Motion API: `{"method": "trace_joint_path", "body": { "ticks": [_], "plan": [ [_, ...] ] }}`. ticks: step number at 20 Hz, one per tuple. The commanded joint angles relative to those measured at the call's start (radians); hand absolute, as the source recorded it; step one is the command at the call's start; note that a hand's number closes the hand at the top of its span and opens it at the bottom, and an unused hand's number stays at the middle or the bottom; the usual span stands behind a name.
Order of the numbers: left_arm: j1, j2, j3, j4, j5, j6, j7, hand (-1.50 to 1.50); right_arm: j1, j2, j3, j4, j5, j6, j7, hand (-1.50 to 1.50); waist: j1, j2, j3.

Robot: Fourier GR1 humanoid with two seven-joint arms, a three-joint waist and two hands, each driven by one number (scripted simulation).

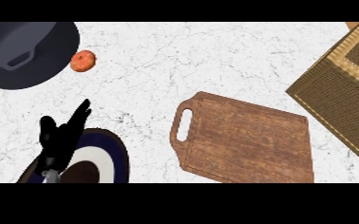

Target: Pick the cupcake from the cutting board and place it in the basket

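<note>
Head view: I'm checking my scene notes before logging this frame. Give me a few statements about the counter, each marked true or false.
1. The cutting board has nothing on it. True.
2. The right hand is over the board. False: no right hand shows; only the left hand is in view, at lower left.
3. The left hand's fingers are straight and hold nothing. True.
4. The orange fruit lies inside the basket. False: it lies on the counter beside the dark pan.
5. The left hand is over a plate. True.

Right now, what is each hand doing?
Left hand: open, fingers straight, holding nothing, above the plate.
Right hand: not in view.
</note>
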Motion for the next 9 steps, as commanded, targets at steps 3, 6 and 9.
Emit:
{"method": "trace_joint_path", "body": {
  "ticks": [3,6,9],
  "plan": [
    [0.051,-0.033,-0.027,0.061,0.002,-0.003,0.052,0.0,-0.094,-0.019,-0.054,0.204,-0.028,0.087,0.055,-1.5,-0.001,0.014,-0.011],
    [0.035,-0.028,-0.021,0.078,-0.008,-0.007,0.026,0.0,-0.147,-0.04,-0.072,0.275,-0.014,0.066,0.06,-1.5,0.008,0.019,-0.01],
    [0.016,-0.023,-0.008,0.049,0.0,0.004,0.067,0.0,-0.119,-0.095,-0.077,0.333,0.001,0.134,0.01,-1.5,-0.003,0.02,-0.007]
  ]
}}
